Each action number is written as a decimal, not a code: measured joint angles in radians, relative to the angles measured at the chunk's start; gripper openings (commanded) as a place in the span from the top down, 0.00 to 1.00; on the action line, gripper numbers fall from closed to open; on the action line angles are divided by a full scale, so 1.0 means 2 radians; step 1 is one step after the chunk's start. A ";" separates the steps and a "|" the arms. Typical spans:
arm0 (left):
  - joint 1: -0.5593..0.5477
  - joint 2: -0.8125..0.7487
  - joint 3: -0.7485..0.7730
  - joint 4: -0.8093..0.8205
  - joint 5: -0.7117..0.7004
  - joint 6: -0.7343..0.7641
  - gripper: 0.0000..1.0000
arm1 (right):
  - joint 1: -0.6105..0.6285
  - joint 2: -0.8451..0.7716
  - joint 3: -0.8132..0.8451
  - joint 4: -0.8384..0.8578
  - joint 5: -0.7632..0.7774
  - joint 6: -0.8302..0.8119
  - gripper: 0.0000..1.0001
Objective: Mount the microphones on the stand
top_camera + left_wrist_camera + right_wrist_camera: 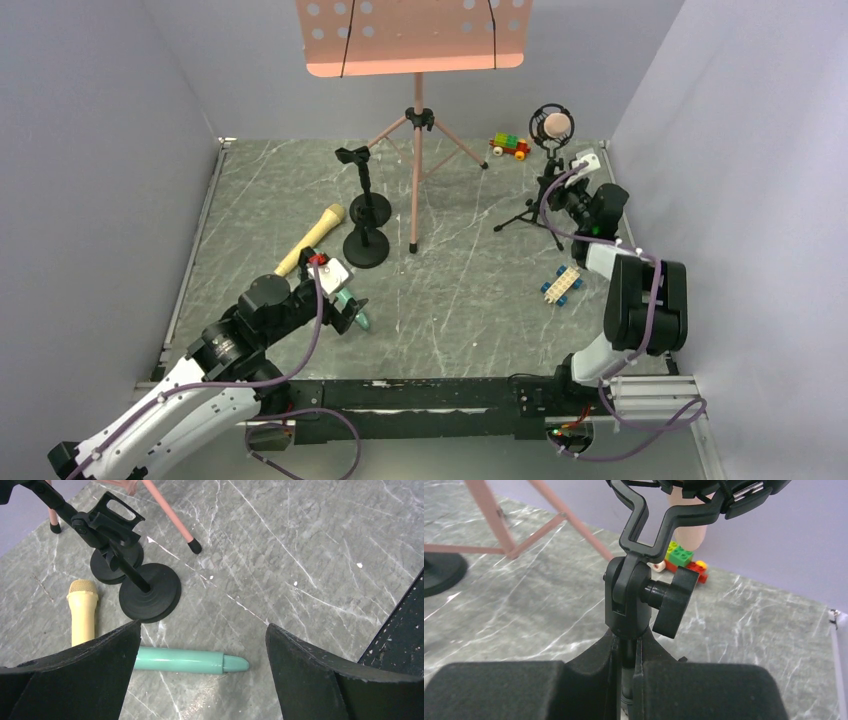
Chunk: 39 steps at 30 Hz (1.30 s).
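Note:
A teal microphone [190, 660] lies flat on the table, partly under my left gripper [202, 630], whose fingers stand open on either side above it, not touching. The pale yellow microphone [82, 615] lies just to its left, beside two black round-base stands [150, 592] with empty clips [112, 517]. In the top view my left gripper [350, 305] hovers over the teal microphone [358, 318]. The salmon pink microphone [555, 125] sits in the shock mount of a small tripod stand [540, 205]. My right gripper [626, 650] is shut on that stand's pole, just below the knob [671, 602].
A pink music stand [415, 40] rises at the back, its tripod legs [415, 150] spread behind the round-base stands. A coloured toy car [510, 146] sits at the back right. A blue and white toy car [562, 284] lies near my right arm. Walls enclose three sides.

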 measured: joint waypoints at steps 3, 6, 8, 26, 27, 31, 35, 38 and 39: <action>0.000 0.004 0.000 -0.001 -0.004 0.000 0.01 | -0.007 0.045 0.034 0.023 0.002 0.002 1.00; 0.000 0.004 0.000 0.000 -0.011 0.000 0.01 | -0.014 0.078 0.056 0.043 0.008 0.009 1.00; 0.000 0.005 0.000 0.000 -0.012 0.000 0.01 | -0.018 0.091 0.064 0.054 0.010 0.014 1.00; 0.000 0.024 0.000 0.000 -0.015 0.000 0.01 | -0.028 0.096 0.060 0.087 0.026 0.014 0.15; 0.000 0.024 0.000 0.000 -0.015 0.000 0.01 | -0.029 0.094 0.057 0.087 0.026 0.014 0.12; 0.001 0.016 0.000 -0.001 -0.015 0.000 0.01 | -0.035 0.070 0.045 0.076 0.025 0.015 0.00; 0.001 -0.003 0.000 0.000 -0.015 -0.002 0.01 | -0.047 0.021 0.040 0.047 0.015 0.015 0.00; 0.002 -0.009 0.000 0.001 -0.019 -0.005 0.01 | -0.061 -0.026 0.040 0.002 0.003 0.012 0.00; 0.003 -0.009 0.000 0.001 -0.021 -0.006 0.01 | -0.063 -0.042 0.040 -0.020 -0.002 0.010 0.00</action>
